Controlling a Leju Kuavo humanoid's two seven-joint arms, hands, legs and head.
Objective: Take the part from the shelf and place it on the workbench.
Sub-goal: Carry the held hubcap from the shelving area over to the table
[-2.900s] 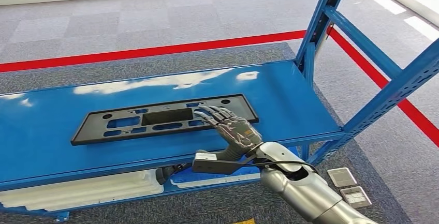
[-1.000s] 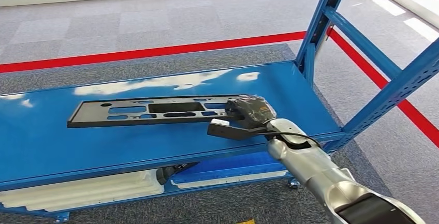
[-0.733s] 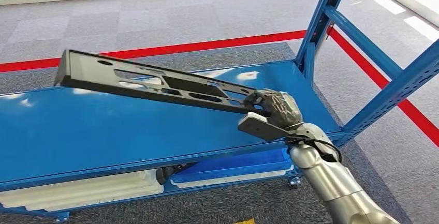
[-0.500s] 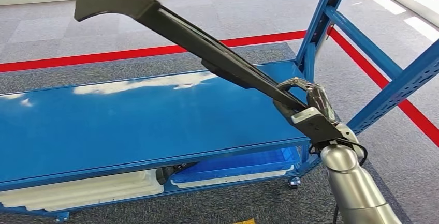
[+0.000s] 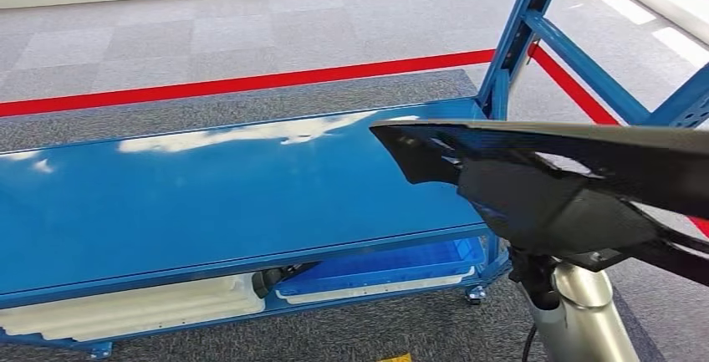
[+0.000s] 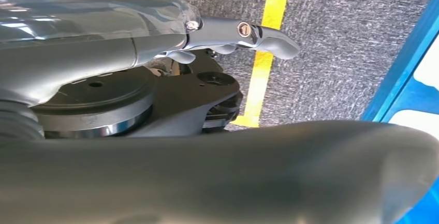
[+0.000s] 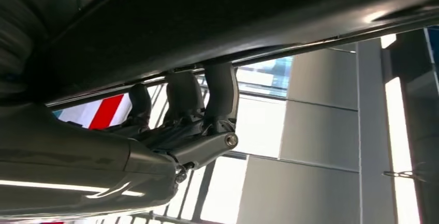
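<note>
The part (image 5: pixel 543 178), a long black plastic panel with cut-outs, hangs in the air close to the camera at the right, off the blue shelf (image 5: pixel 209 195). It covers my right hand in the head view; only the silver right forearm (image 5: pixel 585 316) shows below it. In the right wrist view my right hand (image 7: pixel 196 125) grips the part (image 7: pixel 233 22), its dark fingers curled against the panel's edge. My left hand (image 6: pixel 217 30) hangs over grey carpet with its fingers apart, holding nothing.
The shelf top is bare blue metal. Below it lie a white moulded piece (image 5: pixel 125 308) and a blue tray (image 5: pixel 385 270). Blue uprights (image 5: pixel 518 36) stand at the shelf's right end. A red line (image 5: pixel 251 82) crosses the carpet behind; a yellow line (image 6: pixel 264 53) runs near my left hand.
My right hand gripped the part's right end on the shelf, lifted it, tilted it steeply and swung it right, close to the camera. The shelf top is now bare.
</note>
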